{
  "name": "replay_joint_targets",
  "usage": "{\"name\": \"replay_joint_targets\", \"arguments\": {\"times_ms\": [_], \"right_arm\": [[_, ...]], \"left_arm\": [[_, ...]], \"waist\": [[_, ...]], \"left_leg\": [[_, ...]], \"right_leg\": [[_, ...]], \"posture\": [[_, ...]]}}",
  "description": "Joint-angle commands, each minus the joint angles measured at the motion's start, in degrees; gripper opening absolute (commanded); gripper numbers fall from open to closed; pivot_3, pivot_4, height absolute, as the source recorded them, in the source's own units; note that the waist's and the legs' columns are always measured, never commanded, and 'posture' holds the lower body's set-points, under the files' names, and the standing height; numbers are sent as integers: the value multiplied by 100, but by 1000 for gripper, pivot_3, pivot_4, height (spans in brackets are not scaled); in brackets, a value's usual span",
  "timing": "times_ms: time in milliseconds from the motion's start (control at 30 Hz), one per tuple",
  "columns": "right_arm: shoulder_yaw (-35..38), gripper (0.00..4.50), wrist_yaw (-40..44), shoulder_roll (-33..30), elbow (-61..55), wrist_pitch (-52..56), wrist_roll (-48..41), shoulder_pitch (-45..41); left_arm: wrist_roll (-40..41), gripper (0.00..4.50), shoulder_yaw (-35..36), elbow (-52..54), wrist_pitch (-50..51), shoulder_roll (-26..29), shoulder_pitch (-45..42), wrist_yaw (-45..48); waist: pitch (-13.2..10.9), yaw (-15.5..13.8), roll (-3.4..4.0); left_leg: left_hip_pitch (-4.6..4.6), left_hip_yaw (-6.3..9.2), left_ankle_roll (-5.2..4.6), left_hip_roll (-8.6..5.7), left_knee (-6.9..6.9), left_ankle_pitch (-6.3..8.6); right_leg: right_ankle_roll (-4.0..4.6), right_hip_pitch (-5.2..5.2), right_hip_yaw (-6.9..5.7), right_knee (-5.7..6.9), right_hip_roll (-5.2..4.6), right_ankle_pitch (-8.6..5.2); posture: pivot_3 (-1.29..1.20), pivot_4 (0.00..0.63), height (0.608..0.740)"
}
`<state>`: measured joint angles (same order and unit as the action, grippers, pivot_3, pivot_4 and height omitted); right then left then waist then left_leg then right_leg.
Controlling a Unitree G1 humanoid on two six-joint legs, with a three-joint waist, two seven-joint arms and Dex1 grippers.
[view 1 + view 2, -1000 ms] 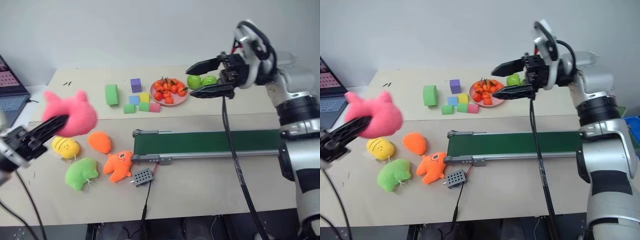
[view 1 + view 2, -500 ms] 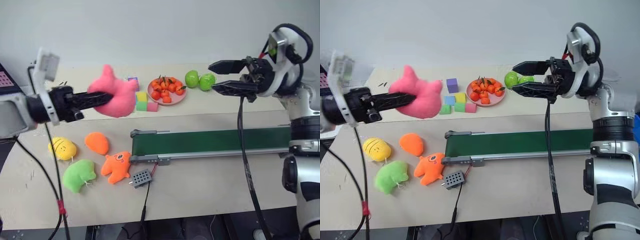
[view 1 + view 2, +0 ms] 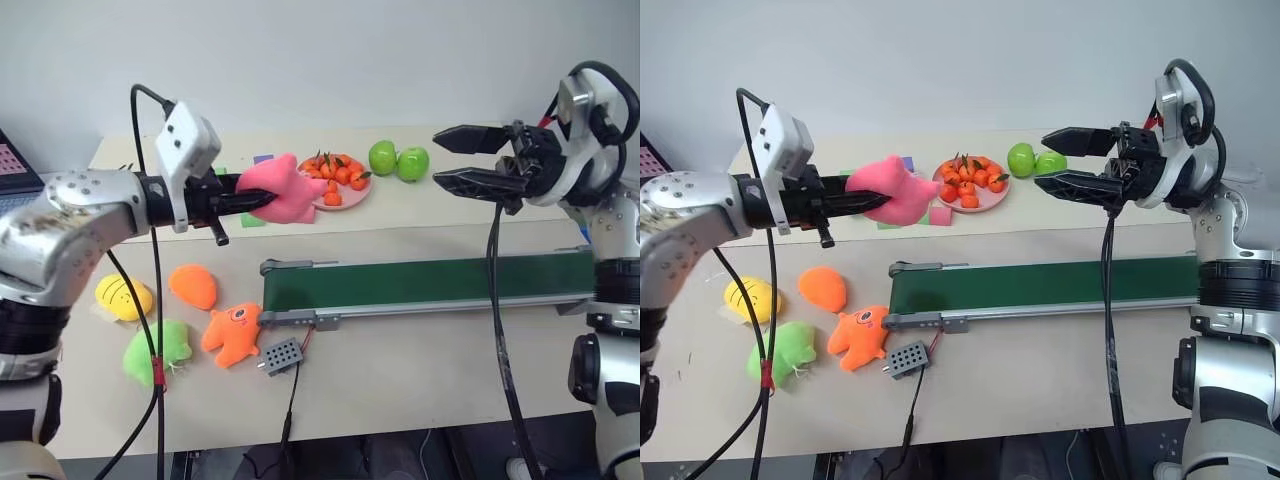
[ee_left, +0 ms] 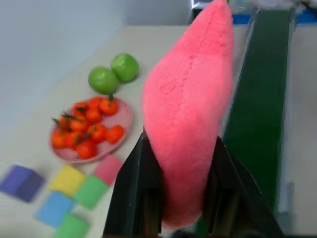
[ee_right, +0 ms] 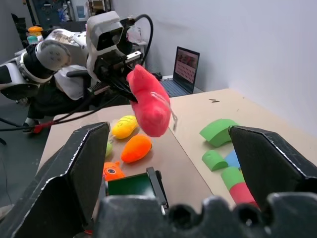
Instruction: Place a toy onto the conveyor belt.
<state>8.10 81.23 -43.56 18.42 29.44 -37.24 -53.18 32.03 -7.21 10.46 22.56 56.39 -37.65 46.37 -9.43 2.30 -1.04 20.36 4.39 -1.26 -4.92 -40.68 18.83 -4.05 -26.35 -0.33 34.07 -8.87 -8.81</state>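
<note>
Left gripper [image 3: 262,201] has its jaws pinching the toy [image 3: 280,190], held in the air at upper centre-left of the head view, over the desk [image 3: 420,360] in front of the plate [image 3: 345,199] of small oranges and the foam blocks [image 3: 939,215], not yet over the belt [image 3: 420,282]. The belt runs across mid-frame from centre to the right edge, its near roller end just below and slightly right of the toy. My read: transport step, roughly halfway. To do it well: carry the toy toward the lower right until it sits squarely over the green strip, well inside the roller end and between the grey side rails, then lower until the plush nearly touches before releasing; it's soft and blobby, so a high drop could bounce or roll off the narrow belt. Keep the drop clear of the orange monster [image 3: 234,334] and the small perforated grey box [image 3: 284,353] by the belt's near end. Right gripper [image 3: 452,160] hangs at upper right with jaws spread, holding nothing, above the belt's far side near the two green apples [image 3: 398,160]; it should stay out of the way. Writing: none readable; the laptop [image 5: 186,66] screen shows only a pink grid, no legible text or brand.
</note>
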Motion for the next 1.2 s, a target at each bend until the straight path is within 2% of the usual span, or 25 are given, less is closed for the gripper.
{"name": "replay_joint_targets", "arguments": {"times_ms": [33, 133, 300, 400, 467, 500, 733, 933, 1200], "right_arm": [[215, 4500, -32, -71, -186, 27, -111, -102], [195, 4500, -26, -60, -133, 6, -85, -158], [116, 4500, 2, -29, -74, 15, -41, -252], [93, 4500, 4, -45, -84, 40, -29, -273], [85, 4500, 30, -89, -148, 122, -65, -255], [88, 4500, 25, -99, -171, 145, -75, -248], [138, 4500, -83, -121, -360, 260, -94, -161], [228, 4500, -186, -178, -560, 383, -141, -32], [302, 4500, -279, -225, -709, 467, -171, 52]], "left_arm": [[-897, 965, 156, 30, -1285, -208, 309, 147], [-1556, 965, 234, -98, -2068, -442, 545, -21], [-3372, 965, 360, -610, -4861, -623, 1050, -797], [-3990, 965, 455, -960, -5527, -847, 1090, -1374], [-4978, 965, 570, -1124, -6215, -952, 1019, -2189], [-5204, 965, 555, -1207, -6417, -995, 1005, -2350], [-6636, 965, 299, -1788, -7382, -1169, 1059, -3472], [-7466, 965, 49, -2213, -7723, -1269, 1034, -4231], [-7812, 965, -406, -2994, -7891, -1339, 919, -4689]], "waist": [[0, -17, 0], [-1, -65, -1], [-1, -104, 0], [-1, -147, 0], [-1, -161, 0], [-1, -164, -1], [0, -160, 0], [0, -155, 1], [0, -151, 1]], "left_leg": [[3, 0, 0, 1, -1, 0], [6, 2, -1, 1, -10, 0], [4, -2, -2, 2, -12, 0], [5, -2, -2, 1, -13, 0], [6, -1, -3, 1, -16, 0], [6, -1, -3, 0, -16, 0], [7, 0, -4, -1, -15, 1], [6, -1, -5, -1, -17, 0], [6, -1, -5, -1, -17, 1]], "right_leg": [[0, -1, 0, -1, 0, 0], [-1, 0, -2, 0, 0, 4], [-1, 0, -1, -1, 0, 8], [-1, 0, -1, -1, 0, 10], [-2, 1, -2, -1, 0, 11], [-3, 1, -1, -1, 0, 12], [-4, 1, -4, 1, -1, 13], [-5, 0, -4, 4, -1, 13], [-6, 0, -4, 5, -1, 13]], "posture": [[0, 150, 740], [0, 150, 740], [0, 150, 740], [0, 150, 740], [0, 150, 740], [0, 150, 740], [0, 150, 740], [0, 150, 740], [0, 150, 740]]}}
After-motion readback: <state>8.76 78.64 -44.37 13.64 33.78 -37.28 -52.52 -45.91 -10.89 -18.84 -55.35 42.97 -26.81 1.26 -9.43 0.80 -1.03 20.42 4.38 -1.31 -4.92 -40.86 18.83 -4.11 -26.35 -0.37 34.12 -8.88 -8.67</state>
